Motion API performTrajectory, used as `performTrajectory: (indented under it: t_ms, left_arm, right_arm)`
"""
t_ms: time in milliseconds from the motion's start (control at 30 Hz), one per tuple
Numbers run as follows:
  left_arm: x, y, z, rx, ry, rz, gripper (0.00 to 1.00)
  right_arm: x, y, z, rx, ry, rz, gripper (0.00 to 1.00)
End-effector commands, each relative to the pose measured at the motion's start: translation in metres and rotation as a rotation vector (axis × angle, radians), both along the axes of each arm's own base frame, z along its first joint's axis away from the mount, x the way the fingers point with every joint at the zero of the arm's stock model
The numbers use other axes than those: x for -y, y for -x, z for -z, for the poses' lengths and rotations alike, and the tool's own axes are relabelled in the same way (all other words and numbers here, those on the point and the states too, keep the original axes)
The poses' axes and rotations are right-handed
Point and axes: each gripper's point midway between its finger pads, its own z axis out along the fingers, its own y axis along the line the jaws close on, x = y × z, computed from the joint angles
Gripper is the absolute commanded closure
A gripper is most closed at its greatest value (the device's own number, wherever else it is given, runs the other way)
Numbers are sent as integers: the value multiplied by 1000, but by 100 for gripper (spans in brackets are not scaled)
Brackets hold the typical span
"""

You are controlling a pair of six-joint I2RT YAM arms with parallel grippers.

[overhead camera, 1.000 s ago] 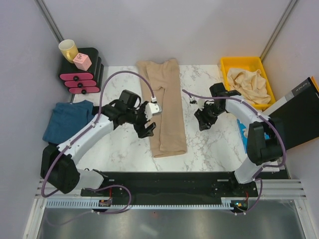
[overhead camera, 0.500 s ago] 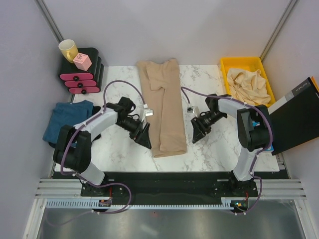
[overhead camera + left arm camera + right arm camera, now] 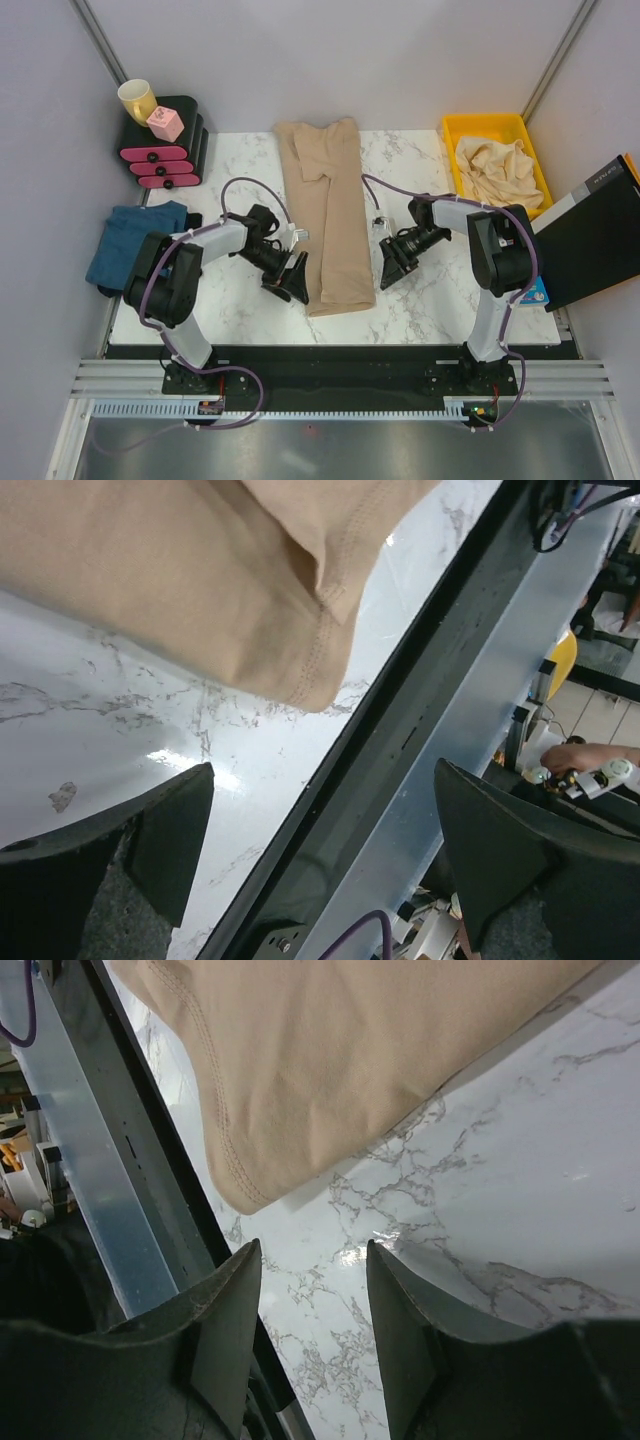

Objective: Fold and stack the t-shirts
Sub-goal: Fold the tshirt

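Marble-patterned white tabletop (image 3: 430,300) is seen from above, closed in by pale walls. Three lots of cloth can be counted. One tan t-shirt (image 3: 330,230), folded into a long narrow strip, is laid flat down the middle of the marble. One teal-blue t-shirt (image 3: 135,243) is lying well to the left of that strip. One crumpled beige heap (image 3: 497,170) is held in a single yellow bin (image 3: 452,130), to the right of the strip's far end. Two grippers are placed by the strip's near end, one on each side: the left gripper (image 3: 295,283) just beside its left edge, the right gripper (image 3: 388,268) near its right edge. In both wrist views the strip's near corners are seen ahead of the fingers, apart from them. The left jaws are spread wide, with only marble and the table's rim between them. The right jaws are parted by a narrower gap, and nothing is pinched. One black-and-pink rack (image 3: 160,160), bearing one yellow mug (image 3: 137,98) and one pink cube (image 3: 164,122), is set well to the left of the strip's far end.
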Motion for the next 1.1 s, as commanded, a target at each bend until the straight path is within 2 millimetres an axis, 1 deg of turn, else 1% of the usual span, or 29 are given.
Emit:
performTrajectory:
  t_ms: [0,67,100,133,300,500,600,667,767,833,900,933,967,1067]
  left_arm:
    - [3,-3,4,18,-89,-63,0]
    - [11,3,5,17,-63,-44,0]
    - [16,6,8,-6,-66,-65,0]
    - [19,11,12,-6,-76,-46,0]
    - [21,17,22,-5,-107,-42,0]
    - [21,9,30,8,-143,-53,1]
    - [20,7,35,-1,-162,-55,4]
    - [22,3,35,6,-163,-58,6]
    - [25,0,35,-8,-159,-62,12]
    - [27,-2,40,-17,-169,-65,13]
    - [31,-10,40,-12,-170,-68,15]
    - [31,-10,44,-29,-177,-68,15]
    - [35,-15,42,-20,-171,-67,14]
    - [39,-16,43,-25,-169,-58,13]
  right_arm:
    - [-13,-1,-11,52,-26,-20,46]
    - [-16,0,-13,65,-23,-24,46]
    - [-17,1,-13,65,-21,-29,46]
    - [-18,5,-10,53,-18,-37,46]
    - [-28,10,1,26,-20,-69,46]
    - [-31,11,14,-21,-20,-64,46]
    - [-32,12,21,-57,-13,-57,46]
    - [-32,11,21,-65,-12,-57,46]
    - [-35,11,20,-79,-24,-50,46]
    - [-35,11,20,-88,-26,-48,46]
    - [-37,10,19,-93,-34,-46,46]
    - [-37,11,19,-98,-34,-47,46]
    - [-37,11,18,-102,-38,-46,46]
    - [-39,10,16,-102,-46,-46,45]
